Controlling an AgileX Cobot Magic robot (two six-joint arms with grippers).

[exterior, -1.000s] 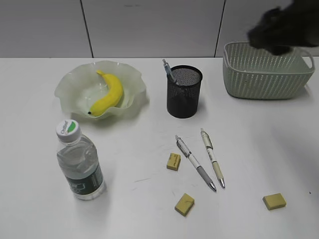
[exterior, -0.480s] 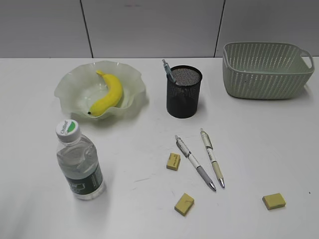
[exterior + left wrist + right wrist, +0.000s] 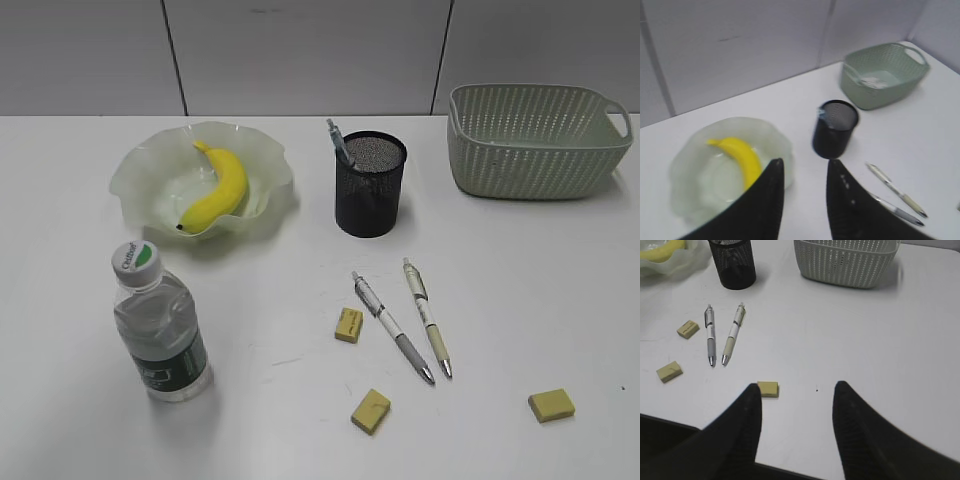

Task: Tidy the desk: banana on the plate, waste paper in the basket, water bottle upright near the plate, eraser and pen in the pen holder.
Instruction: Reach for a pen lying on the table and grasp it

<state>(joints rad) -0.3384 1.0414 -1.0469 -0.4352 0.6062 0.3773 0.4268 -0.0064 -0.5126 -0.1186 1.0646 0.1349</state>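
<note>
The banana point(image 3: 222, 188) lies on the pale green plate point(image 3: 130, 175) at the back left of the desk point(image 3: 280, 290). The water bottle point(image 3: 160, 330) stands upright in front of the plate. The black pen holder point(image 3: 369, 190) has one pen point(image 3: 337, 140) in it. Two pens point(image 3: 392, 327) point(image 3: 427, 317) and three yellowish erasers point(image 3: 348, 325) point(image 3: 370, 410) point(image 3: 551, 405) lie on the desk. A whitish crumpled shape, the waste paper point(image 3: 875, 80), lies in the basket point(image 3: 535, 150). My left gripper point(image 3: 805, 165) is open high above the plate and holder. My right gripper point(image 3: 797, 387) is open above an eraser point(image 3: 768, 388).
Neither arm shows in the exterior view. A grey panelled wall runs behind the desk. The desk's near edge shows dark at the lower left of the right wrist view point(image 3: 670, 430).
One second ago a dark blur of the right arm hung over the basket at the upper right. It has left the exterior view. The things on the desk have not moved.
</note>
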